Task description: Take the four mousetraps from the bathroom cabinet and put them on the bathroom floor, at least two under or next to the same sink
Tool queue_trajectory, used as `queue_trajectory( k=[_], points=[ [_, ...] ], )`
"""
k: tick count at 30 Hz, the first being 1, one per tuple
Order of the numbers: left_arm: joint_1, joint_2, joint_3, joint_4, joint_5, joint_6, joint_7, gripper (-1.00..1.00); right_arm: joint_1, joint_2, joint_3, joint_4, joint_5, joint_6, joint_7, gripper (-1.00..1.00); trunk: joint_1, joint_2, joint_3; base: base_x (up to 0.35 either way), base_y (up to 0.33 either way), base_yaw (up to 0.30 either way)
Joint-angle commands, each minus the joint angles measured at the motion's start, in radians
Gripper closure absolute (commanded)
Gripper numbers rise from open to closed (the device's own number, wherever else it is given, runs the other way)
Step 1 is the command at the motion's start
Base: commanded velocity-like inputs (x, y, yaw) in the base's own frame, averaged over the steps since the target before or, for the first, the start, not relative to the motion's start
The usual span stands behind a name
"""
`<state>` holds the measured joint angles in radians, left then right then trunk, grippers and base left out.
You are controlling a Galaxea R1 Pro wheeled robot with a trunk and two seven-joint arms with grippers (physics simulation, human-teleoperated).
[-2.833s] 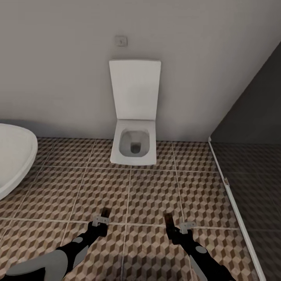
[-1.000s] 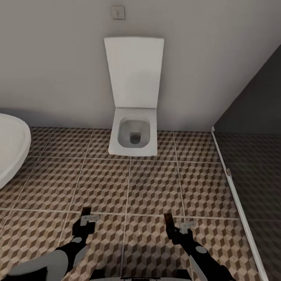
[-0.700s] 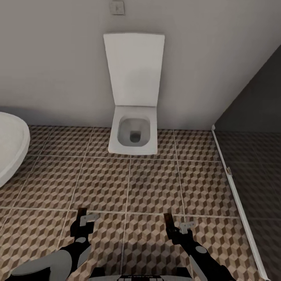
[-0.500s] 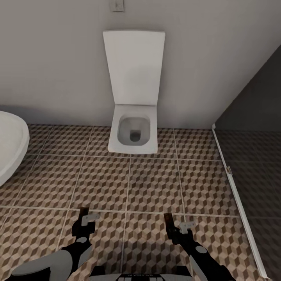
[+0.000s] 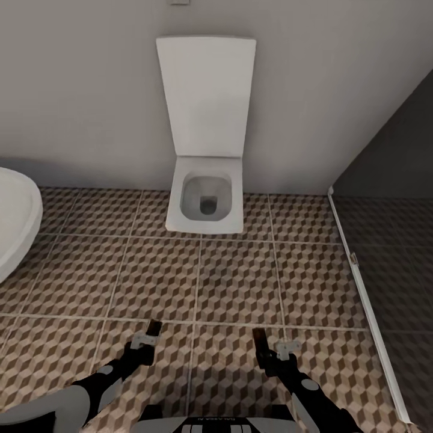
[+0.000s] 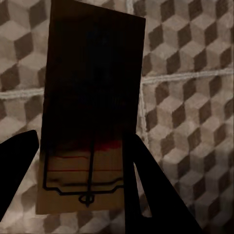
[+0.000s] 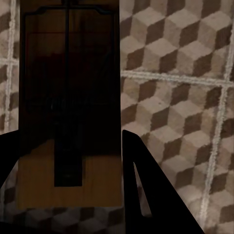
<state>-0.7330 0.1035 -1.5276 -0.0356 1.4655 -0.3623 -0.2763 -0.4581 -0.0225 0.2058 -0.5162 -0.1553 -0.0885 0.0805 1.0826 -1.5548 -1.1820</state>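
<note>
Each gripper, left (image 5: 146, 338) and right (image 5: 272, 345), clasped a mousetrap (image 6: 90, 112) (another (image 7: 68, 105) on the right) above the bathroom floor (image 5: 234, 282); dropped here, both would land well apart from the sink (image 5: 15, 222).

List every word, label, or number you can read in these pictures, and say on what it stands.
Robot's base: a white strip of letters at the head view's bottom edge, too blurred to read.
Mousetraps, toilet, floor: no text visible.
</note>
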Motion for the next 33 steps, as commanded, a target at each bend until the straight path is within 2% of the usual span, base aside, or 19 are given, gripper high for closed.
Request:
queue_trajectory(
  k=[1, 3, 4, 5, 7, 8, 9, 11, 12, 14, 18, 21, 23, 25, 27, 28, 30, 31, 33],
  points=[
    [0.000, 0.015, -0.006, -0.001, 0.011, -0.001, -0.068, 1.00, -0.001, -0.001, 0.006, 0.001, -0.013, -0.004, 0.002, 1.00, 0.000, 0.000, -0.002, 0.000, 0.000, 0.000],
    [0.000, 0.046, -0.004, -0.001, 0.012, 0.000, -0.182, 1.00, -0.001, -0.001, 0.006, 0.001, -0.013, -0.004, 0.002, 1.00, 0.000, 0.000, -0.005, 0.000, 0.000, 0.000],
    [0.000, 0.053, -0.004, -0.001, 0.013, 0.000, -0.209, 1.00, -0.001, -0.001, 0.006, 0.001, -0.013, -0.004, 0.002, 1.00, 0.000, 0.000, -0.007, 0.000, 0.000, 0.000],
    [0.000, 0.068, -0.002, -0.001, 0.013, 0.001, -0.264, 1.00, -0.001, -0.001, 0.006, 0.001, -0.013, -0.004, 0.002, 1.00, 0.000, 0.000, -0.008, 0.000, 0.000, 0.000],
    [0.000, 0.097, 0.019, -0.001, 0.014, 0.001, -0.381, 1.00, -0.001, -0.001, 0.006, 0.001, -0.013, -0.004, 0.002, 1.00, 0.000, 0.000, -0.011, 0.000, 0.000, 0.000],
    [0.000, 0.112, 0.040, -0.001, 0.014, 0.002, -0.444, 1.00, -0.001, -0.001, 0.006, 0.001, -0.013, -0.004, 0.002, 1.00, 0.000, 0.000, -0.013, 0.000, 0.000, 0.000],
    [0.000, 0.120, 0.052, -0.001, 0.014, 0.002, -0.476, 1.00, -0.001, -0.001, 0.007, 0.001, -0.013, -0.004, 0.002, 1.00, 0.000, 0.000, -0.014, 0.000, 0.000, 0.000],
    [0.000, 0.154, 0.114, 0.000, 0.014, 0.003, -0.612, 1.00, -0.001, -0.001, 0.007, 0.001, -0.013, -0.004, 0.002, 1.00, 0.000, 0.000, -0.017, 0.000, 0.000, 0.000],
    [0.000, 0.163, 0.131, 0.000, 0.013, 0.004, -0.645, 1.00, -0.001, -0.001, 0.007, 0.001, -0.013, -0.004, 0.002, 1.00, 0.000, 0.000, -0.019, 0.000, 0.000, 0.000],
    [0.000, 0.193, 0.192, 0.000, 0.013, 0.004, -0.767, 1.00, -0.001, -0.001, 0.007, 0.001, -0.013, -0.004, 0.002, 1.00, 0.000, 0.000, -0.022, 0.000, 0.000, 0.000],
    [0.000, 0.233, 0.244, 0.000, 0.013, 0.005, -0.922, 1.00, -0.001, -0.001, 0.007, 0.001, -0.013, -0.004, 0.002, 1.00, 0.000, 0.000, -0.028, 0.000, 0.000, 0.000],
    [0.000, 0.247, 0.254, 0.001, 0.013, 0.006, -0.968, 1.00, -0.001, -0.001, 0.007, 0.001, -0.013, -0.004, 0.002, 1.00, 0.000, 0.000, -0.032, 0.000, 0.000, 0.000],
    [0.000, 0.249, 0.258, 0.005, 0.013, 0.007, -0.960, 1.00, -0.001, -0.001, 0.007, 0.001, -0.013, -0.004, 0.002, 1.00, 0.000, 0.000, -0.035, 0.000, 0.000, 0.000],
    [0.000, 0.244, 0.261, 0.011, 0.013, 0.007, -0.914, 1.00, -0.001, -0.001, 0.007, 0.001, -0.013, -0.004, 0.002, 1.00, 0.000, 0.000, -0.038, 0.000, 0.000, 0.000],
    [0.000, 0.228, 0.262, 0.016, 0.013, 0.007, -0.788, 1.00, -0.001, -0.001, 0.007, 0.001, -0.013, -0.004, 0.002, 1.00, 0.000, 0.000, -0.041, 0.000, 0.000, 0.000],
    [0.000, 0.222, 0.262, 0.016, 0.012, 0.007, -0.745, 1.00, -0.001, -0.001, 0.007, 0.001, -0.013, -0.004, 0.002, 1.00, 0.000, 0.000, -0.043, 0.000, 0.000, 0.000],
    [0.000, 0.187, 0.262, 0.018, 0.010, 0.007, -0.539, 1.00, -0.001, -0.001, 0.007, 0.001, -0.013, -0.004, 0.002, 1.00, 0.000, 0.000, -0.046, 0.000, 0.000, 0.000],
    [0.000, 0.177, 0.261, 0.017, 0.009, 0.007, -0.480, 1.00, -0.001, -0.001, 0.007, 0.001, -0.013, -0.004, 0.002, 1.00, 0.000, 0.000, -0.048, 0.000, 0.000, 0.000],
    [0.000, 0.140, 0.259, 0.016, 0.006, 0.009, -0.229, 1.00, -0.001, -0.001, 0.007, 0.001, -0.013, -0.004, 0.002, 1.00, 0.000, 0.000, -0.051, 0.000, 0.000, 0.000]
  ],
)
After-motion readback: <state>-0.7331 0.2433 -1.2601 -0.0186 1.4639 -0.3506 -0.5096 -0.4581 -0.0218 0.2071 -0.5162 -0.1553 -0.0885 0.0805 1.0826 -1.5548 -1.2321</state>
